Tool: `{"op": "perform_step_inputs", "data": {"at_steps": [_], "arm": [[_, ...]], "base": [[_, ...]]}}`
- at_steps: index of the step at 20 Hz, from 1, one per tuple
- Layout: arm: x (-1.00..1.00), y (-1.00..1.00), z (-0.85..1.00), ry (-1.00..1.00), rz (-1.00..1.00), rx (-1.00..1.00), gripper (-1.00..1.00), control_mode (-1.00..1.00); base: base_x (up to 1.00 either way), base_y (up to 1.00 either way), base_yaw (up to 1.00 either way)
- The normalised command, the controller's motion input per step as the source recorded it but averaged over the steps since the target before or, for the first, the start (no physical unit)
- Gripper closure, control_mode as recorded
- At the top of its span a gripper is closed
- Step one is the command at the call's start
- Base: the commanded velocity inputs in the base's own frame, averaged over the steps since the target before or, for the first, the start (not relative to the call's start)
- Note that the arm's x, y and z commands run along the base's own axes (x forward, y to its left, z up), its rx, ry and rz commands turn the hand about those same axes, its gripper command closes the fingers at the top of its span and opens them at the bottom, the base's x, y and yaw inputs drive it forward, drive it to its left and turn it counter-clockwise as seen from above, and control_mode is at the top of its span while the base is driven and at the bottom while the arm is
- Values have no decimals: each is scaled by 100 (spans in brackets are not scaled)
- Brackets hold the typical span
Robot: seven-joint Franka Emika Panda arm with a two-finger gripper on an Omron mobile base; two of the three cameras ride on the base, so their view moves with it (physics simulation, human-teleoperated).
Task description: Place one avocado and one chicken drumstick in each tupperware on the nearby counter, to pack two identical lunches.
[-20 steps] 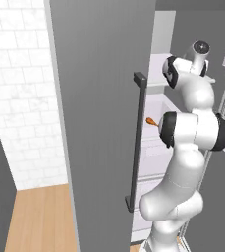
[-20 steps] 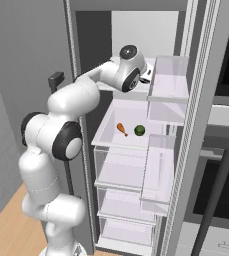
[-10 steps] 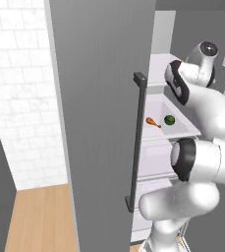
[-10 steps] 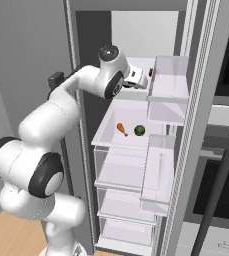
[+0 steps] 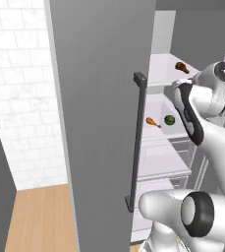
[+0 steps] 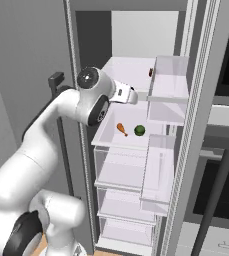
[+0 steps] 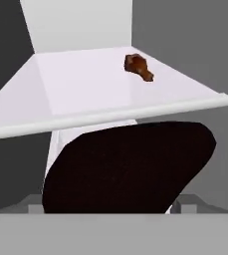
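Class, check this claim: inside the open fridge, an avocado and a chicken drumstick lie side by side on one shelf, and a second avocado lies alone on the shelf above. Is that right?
Not quite. The lone item on the upper shelf is a second chicken drumstick, brown rather than green, as the hand view shows. The avocado and drumstick do lie side by side on the shelf below.

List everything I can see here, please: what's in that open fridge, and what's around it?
chicken drumstick: two, orange-brown; one on the upper fridge shelf, a second on the shelf below.
avocado: two; one held in the gripper, one, dark green, on the lower shelf, right of that drumstick, apart from it.
fridge shelves: several, pale white; stacked inside the open fridge.
fridge door: one, grey, with a dark vertical handle; swung open.
tiled wall: white, left of the door.
floor: light wood, below the tiled wall.
oven: dark, right of the fridge.
robot arm: one, white with dark joints; its hand at the upper shelf's edge.
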Motion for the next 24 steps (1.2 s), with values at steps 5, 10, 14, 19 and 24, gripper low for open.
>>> {"op": "perform_step_inputs", "data": {"at_steps": [5,10,14,19,24], "arm": [[-100,10,-9,-3,20,-3,100,-100],[-100,27,-1,0,21,-10,100,-100],[-25,10,0,0,4,-4,100,100],[0,0,0,0,0,0,100,100],[0,0,0,0,0,0,100,100]], "base": [[0,0,0],[0,0,0],[-75,34,10],[-100,46,9],[-98,-40,-6]]}}
